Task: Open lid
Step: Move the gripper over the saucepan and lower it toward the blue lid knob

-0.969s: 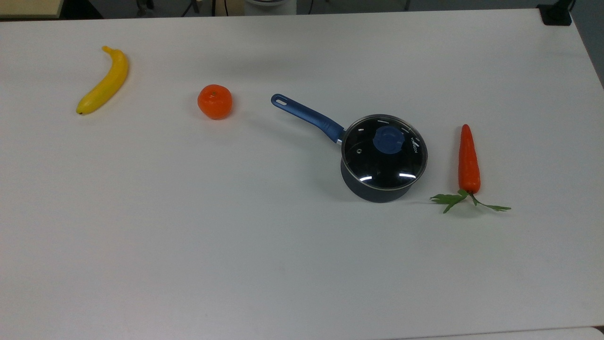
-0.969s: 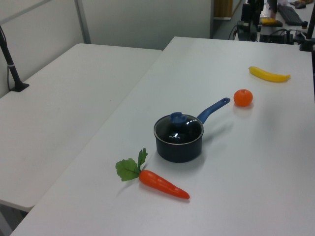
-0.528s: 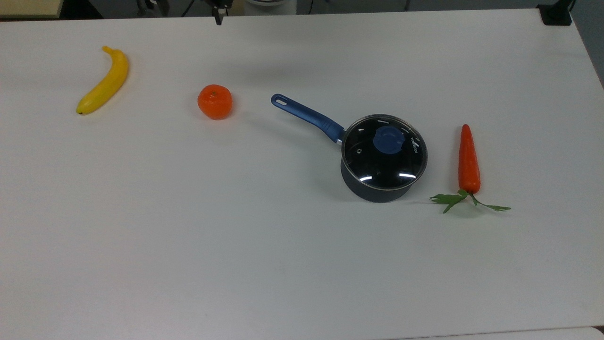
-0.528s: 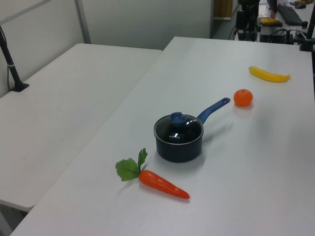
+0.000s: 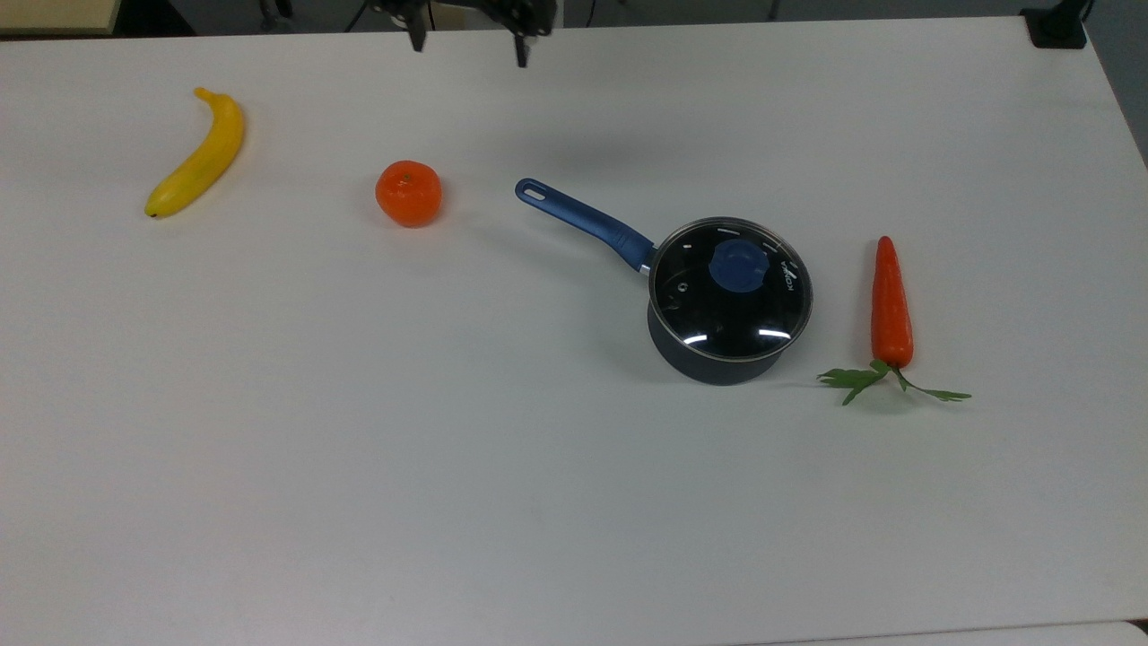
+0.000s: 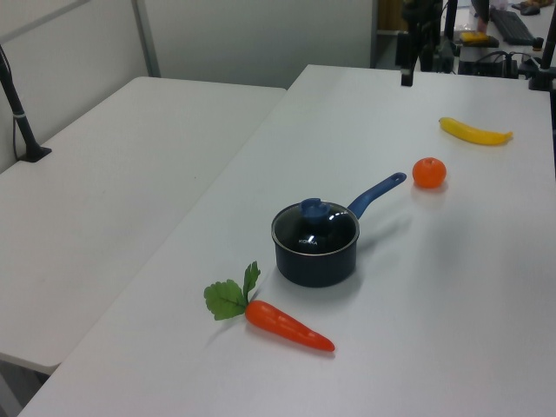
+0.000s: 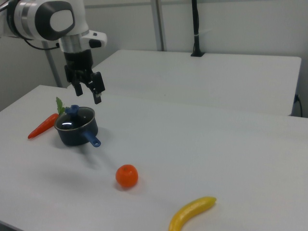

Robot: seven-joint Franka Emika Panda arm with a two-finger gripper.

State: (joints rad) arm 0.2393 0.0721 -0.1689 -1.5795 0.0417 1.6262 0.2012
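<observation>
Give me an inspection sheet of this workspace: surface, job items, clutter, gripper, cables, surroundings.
Surface: white table, bare apart from the items below.
Job's things: lid with blue knob seated on the dark saucepan; long blue handle points toward the orange.
Clutter: banana, orange, carrot with green leaves, all apart from the pan.
Gripper: gripper open, raised above the table, holding nothing.
Cables: cables hang behind the top view's far table edge.
Surroundings: second white table alongside; black post on it.
</observation>
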